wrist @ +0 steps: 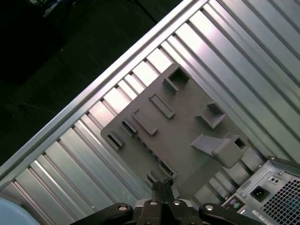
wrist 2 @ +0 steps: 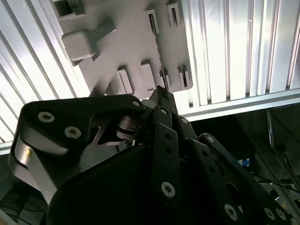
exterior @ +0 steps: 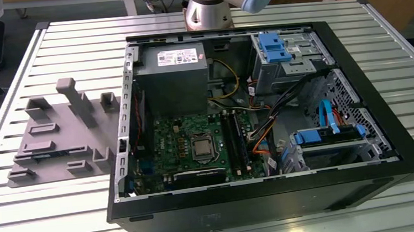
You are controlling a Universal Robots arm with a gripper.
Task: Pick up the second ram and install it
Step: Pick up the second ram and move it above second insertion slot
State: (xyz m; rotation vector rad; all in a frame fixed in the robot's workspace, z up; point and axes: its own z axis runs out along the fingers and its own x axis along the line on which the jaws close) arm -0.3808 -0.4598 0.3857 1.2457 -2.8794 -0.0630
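The second ram (exterior: 42, 156) looks like a thin blue-green strip standing on edge between two blocks of the grey holder plate (exterior: 59, 125), at the exterior view's left. In the second wrist view the ram (wrist 2: 157, 49) appears as a thin dark line across the plate. My gripper (wrist: 162, 186) hangs high above the plate's edge with its black fingertips pressed together and nothing between them; in the second wrist view the gripper (wrist 2: 161, 93) sits over the same edge. The black memory slots (exterior: 235, 141) lie on the green motherboard (exterior: 168, 138) inside the open case.
The open computer case (exterior: 386, 135) fills the middle and the exterior view's right side of the slatted metal table (exterior: 54, 50). A tall grey post (exterior: 80, 104) rises from the holder plate. The arm's base (exterior: 206, 11) stands behind the case. A power supply (exterior: 170, 77) and blue drive bays (exterior: 276, 47) sit inside.
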